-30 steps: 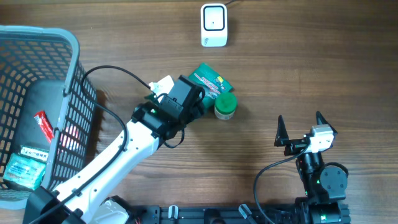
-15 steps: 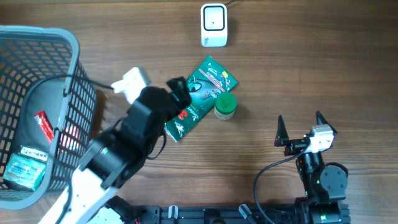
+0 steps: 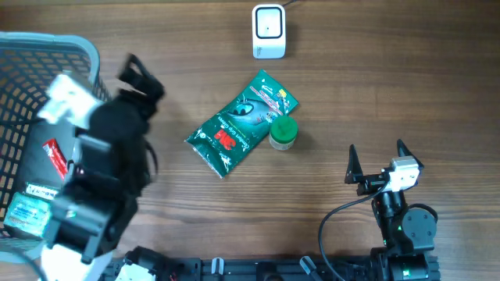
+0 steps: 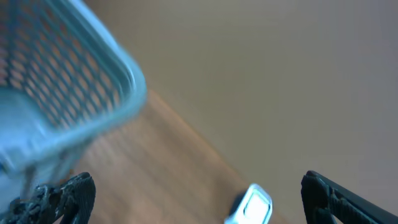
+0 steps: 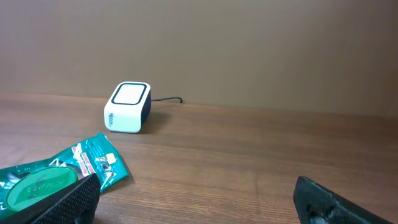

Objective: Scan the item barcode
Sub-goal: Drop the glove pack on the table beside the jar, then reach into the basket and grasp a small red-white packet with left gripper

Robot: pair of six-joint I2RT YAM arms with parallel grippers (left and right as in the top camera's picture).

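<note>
Overhead, the grey plastic lattice basket [image 3: 55,43] filled the 9 o'clock side of the wood-grain worktop [image 3: 391,78], with flat packs [image 3: 31,212] inside; the left wrist view caught its rounded rim and part of its lattice wall, smeared by blur. The left gripper [image 3: 141,74] was a dark blur from above, yet its wrist view showed both black fingers [image 4: 68,199] spread wide with nothing between them. The crinkled green foil packet [image 3: 238,129] lay flat at centre, at 6 o'clock from the white, round-cornered scanner [image 3: 268,31]. A round green-lidded jar [image 3: 283,133] touched the packet's 3 o'clock edge. The low right wrist view added the scanner's thin cable [image 5: 166,99]. The right gripper [image 3: 376,150], at 4 o'clock, stood fully parted and empty.
</note>
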